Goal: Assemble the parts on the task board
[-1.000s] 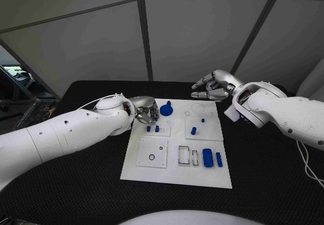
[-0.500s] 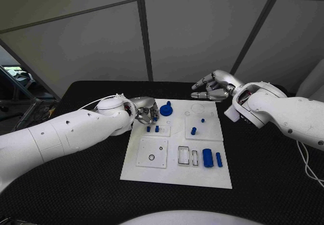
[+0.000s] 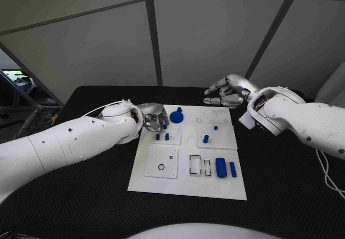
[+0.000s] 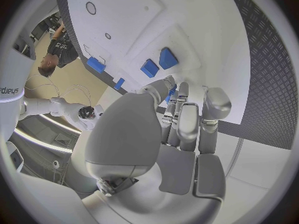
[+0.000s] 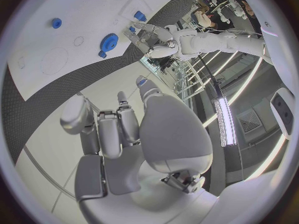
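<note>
The left hand is at a small blue piece behind the two pegs on the task board, fingers curled, its grip unclear. Pegs look light, rigid, slippery: pinch their sides.

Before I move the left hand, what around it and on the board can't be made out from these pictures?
- Left hand, head view: its fingertips at the small blue piece behind the two pegs are too small to show contact.
- Left wrist view: a small blue piece shows between the thumb and fingertips, but not whether they grip it.
- Right hand, head view: curled beyond the task board; its inside faces away.
</note>
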You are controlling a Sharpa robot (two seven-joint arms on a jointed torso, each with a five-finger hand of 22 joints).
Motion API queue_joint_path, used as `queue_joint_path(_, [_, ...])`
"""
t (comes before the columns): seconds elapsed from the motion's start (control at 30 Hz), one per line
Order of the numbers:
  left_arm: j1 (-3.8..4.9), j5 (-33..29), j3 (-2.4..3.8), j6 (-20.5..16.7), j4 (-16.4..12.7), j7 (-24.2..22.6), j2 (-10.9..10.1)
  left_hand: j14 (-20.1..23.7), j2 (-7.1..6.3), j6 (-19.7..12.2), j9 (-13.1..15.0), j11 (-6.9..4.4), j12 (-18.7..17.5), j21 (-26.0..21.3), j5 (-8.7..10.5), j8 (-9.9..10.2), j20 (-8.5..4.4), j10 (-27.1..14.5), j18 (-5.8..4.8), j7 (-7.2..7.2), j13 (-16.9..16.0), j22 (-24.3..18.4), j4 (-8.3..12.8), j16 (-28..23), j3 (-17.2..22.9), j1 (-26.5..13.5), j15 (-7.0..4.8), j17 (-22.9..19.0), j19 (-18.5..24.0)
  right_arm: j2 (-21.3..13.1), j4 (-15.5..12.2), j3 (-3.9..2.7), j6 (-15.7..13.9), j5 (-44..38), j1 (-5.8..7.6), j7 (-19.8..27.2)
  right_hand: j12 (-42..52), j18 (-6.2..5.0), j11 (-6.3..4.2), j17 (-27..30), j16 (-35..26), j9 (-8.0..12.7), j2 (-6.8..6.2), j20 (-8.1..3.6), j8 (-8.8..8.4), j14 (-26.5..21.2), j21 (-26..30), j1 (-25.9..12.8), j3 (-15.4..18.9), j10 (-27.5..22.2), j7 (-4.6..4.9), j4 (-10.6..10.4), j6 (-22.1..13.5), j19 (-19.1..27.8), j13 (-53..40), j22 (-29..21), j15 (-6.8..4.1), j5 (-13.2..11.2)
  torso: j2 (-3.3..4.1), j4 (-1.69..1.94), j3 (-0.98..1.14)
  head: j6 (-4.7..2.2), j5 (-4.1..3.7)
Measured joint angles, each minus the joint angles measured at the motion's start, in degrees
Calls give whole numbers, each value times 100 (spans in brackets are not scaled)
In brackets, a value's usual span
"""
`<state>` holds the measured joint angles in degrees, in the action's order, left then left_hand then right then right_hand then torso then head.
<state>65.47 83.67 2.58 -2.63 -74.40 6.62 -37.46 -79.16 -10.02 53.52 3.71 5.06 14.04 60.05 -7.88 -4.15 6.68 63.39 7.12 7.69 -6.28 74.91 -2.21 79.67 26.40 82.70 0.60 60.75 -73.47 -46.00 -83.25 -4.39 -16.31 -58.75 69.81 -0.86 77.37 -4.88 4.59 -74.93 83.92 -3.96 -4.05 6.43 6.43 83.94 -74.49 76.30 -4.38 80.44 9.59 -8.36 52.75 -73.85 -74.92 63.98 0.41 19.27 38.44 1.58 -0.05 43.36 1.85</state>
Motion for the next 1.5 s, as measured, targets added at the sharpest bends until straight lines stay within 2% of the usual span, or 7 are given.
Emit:
queue_joint_path(0.3, [-8, -1, 19, -55, -42, 12, -111, 72, -45, -341, 0, 39, -128, -178, 0, 33, 30, -83, 0, -35, 2, -34, 8, 0, -58, -45, 72, -182, 31, -18, 85, 3, 55, -74, 0, -48, -1148, -138, -40, 166, -541, 0, 37, -20, 0, 13, 527, 83, -10, -811, 0, -42, -1, 423, 870, -671, -13, 0, -4, 4, -5, 1, 0])
queue_joint_path(0.6, [-9, -2, 268, -225, -184, 12, -431, 178, -45, -353, 11, 81, -165, -425, 0, 26, 61, -125, -1, -7, 5, -139, 8, -91, -88, -45, 93, -430, 188, -83, 211, 42, 196, -405, -3, -126, -4322, -226, -90, 697, -1042, -24, 9, -95, 117, -11, 864, 599, -503, -2097, -90, -45, 295, 557, 3735, -1053, -93, -134, -8, 4, -4, -40, -11])
queue_joint_path(0.77, [-4, -91, 389, -414, -348, -45, -683, 792, -45, 93, 72, 54, -161, -1205, -1, -184, 57, -98, 6, 80, -29, -488, 8, -699, -88, -45, 61, -1609, 641, -146, 198, 53, 224, -906, -86, -141, -5340, -226, -48, 660, -1058, -23, -130, -79, 154, -11, 768, 810, -910, -2052, -78, 19, 541, 420, 4697, -877, -93, -428, -12, 4, -4, -69, -60])
queue_joint_path(0.83, [-1, -229, 413, -539, -427, -105, -822, 982, -39, 351, 109, 31, -58, -1608, -1, -315, 41, 16, 405, 119, -71, -677, 8, -933, -88, -38, 54, -2008, 866, -189, 156, 60, 217, -1208, -147, -150, -5711, -226, -56, 596, -985, -23, -178, -98, 179, -11, 668, 858, -1091, -1836, -88, 39, 661, 332, 5095, -745, -93, -479, -13, 0, -3, -88, -101])
queue_joint_path(0.87, [-1, -320, 422, -607, -469, -146, -897, 1104, -21, 432, 123, 27, -15, -1868, -1, -357, 38, 57, 403, 116, -90, -802, 8, -1091, -88, -20, 48, -2259, 1009, -211, 125, 60, 206, -1371, -180, -155, -5869, -225, -70, 550, -943, -23, -190, -99, 179, -11, 612, 864, -1180, -1720, -98, 53, 718, 292, 5272, -668, -93, -479, -12, -3, -2, -104, -124])
queue_joint_path(1.03, [-1, -1201, 439, -1012, -643, -440, -1236, 1485, 80, 506, 108, 17, 100, -2456, 21, -386, 26, 56, 403, 114, -154, -1131, -44, -1838, -140, -124, 51, -3215, 1215, -337, -69, 66, 123, -2244, -374, -207, -6277, -225, -71, 484, -904, -10, -363, -100, 176, -11, 543, 767, -1336, -1561, -140, 101, 761, 256, 5683, -536, -93, -501, -5, -9, 1, -151, -269])
queue_joint_path(1.5, [-175, -6091, 436, -1383, -937, -1943, -1543, 1608, 115, 453, 59, 100, 242, -3087, 21, -348, 81, -205, 402, 163, -178, -1643, -348, -2378, -413, -430, 134, -3560, 1269, -308, -190, 211, 227, -3593, -621, -633, -6687, -225, 23, 513, -904, 11, -590, -59, -47, 9, 543, 602, -1385, -1761, -100, 52, 669, 258, 6130, -543, -69, -732, -2, 3, -9, -119, -464])
